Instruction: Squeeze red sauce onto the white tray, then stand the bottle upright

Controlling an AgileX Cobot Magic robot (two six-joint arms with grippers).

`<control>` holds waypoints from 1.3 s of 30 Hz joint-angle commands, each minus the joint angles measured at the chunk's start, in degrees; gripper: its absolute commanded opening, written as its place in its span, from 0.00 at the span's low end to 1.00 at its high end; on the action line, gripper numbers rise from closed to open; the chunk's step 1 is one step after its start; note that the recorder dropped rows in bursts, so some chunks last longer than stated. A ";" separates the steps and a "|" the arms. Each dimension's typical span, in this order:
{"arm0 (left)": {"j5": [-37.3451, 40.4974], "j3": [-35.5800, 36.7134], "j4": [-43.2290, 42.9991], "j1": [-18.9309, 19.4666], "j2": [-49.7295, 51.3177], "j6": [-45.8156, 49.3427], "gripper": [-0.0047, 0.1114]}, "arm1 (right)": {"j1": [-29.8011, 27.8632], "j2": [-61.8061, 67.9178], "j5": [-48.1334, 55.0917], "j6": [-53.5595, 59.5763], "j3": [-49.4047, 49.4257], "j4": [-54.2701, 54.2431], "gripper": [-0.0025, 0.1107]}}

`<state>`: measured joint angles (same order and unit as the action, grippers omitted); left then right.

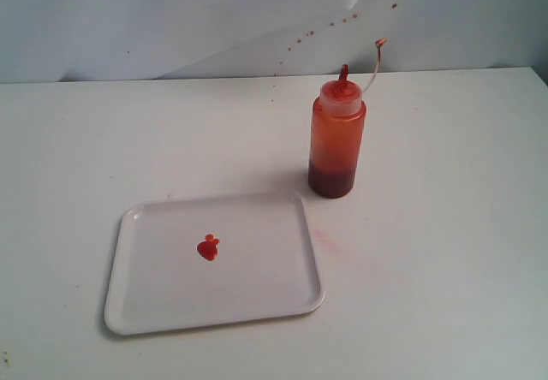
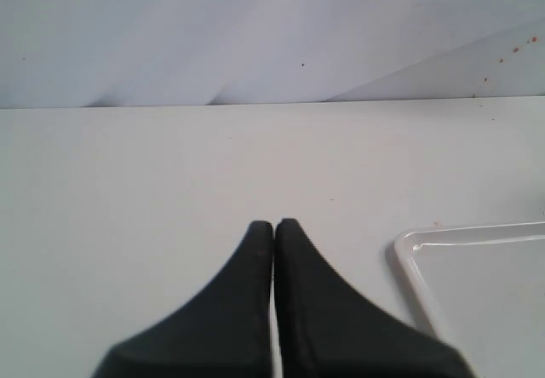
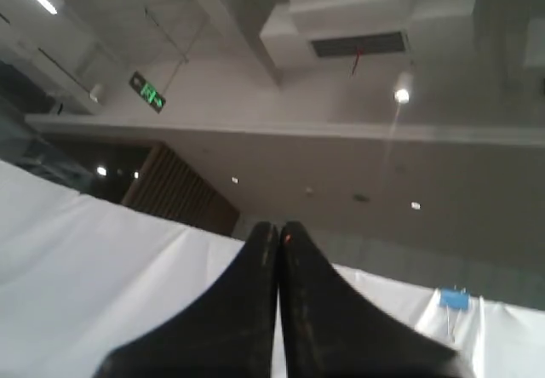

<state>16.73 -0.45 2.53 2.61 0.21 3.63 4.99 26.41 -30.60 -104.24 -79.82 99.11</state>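
Observation:
The orange-stained squeeze bottle (image 1: 336, 145) stands upright on the white table, red nozzle up, its thin cap tether curving off to the right. In front of it to the left lies the white tray (image 1: 282, 294), and near the tray's middle sits a small blob of red sauce (image 1: 208, 247). Neither arm shows in the exterior view. My left gripper (image 2: 274, 225) is shut and empty, held level well above the bare table, with a corner of the tray (image 2: 409, 250) beside it. My right gripper (image 3: 278, 226) is shut and empty, pointing up toward the ceiling.
A faint pink smear (image 1: 325, 241) marks the table just right of the tray. Small sauce specks (image 1: 342, 19) dot the white backdrop behind the bottle. A blue clip (image 3: 455, 299) holds the backdrop cloth in the right wrist view.

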 commanded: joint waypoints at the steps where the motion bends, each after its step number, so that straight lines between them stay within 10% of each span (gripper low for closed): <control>1: -0.33 0.45 0.30 0.10 -0.21 -0.12 0.06 | -0.39 -6.85 0.26 -0.02 0.03 -1.69 0.02; 16: -0.33 0.45 0.30 0.10 -0.21 -0.12 0.06 | -0.39 -17.86 1.48 2.68 3.33 0.84 0.02; 26: -0.33 0.45 0.30 0.10 -0.21 -0.12 0.06 | -0.39 -24.27 32.64 4.14 43.07 0.84 0.02; 39: -0.33 0.45 0.30 0.10 -0.21 -0.12 0.06 | -0.39 -24.13 46.79 -1.59 55.56 -44.40 0.02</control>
<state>16.73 -0.45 2.53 2.61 0.21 3.63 4.99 2.49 15.08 -105.58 -26.58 64.11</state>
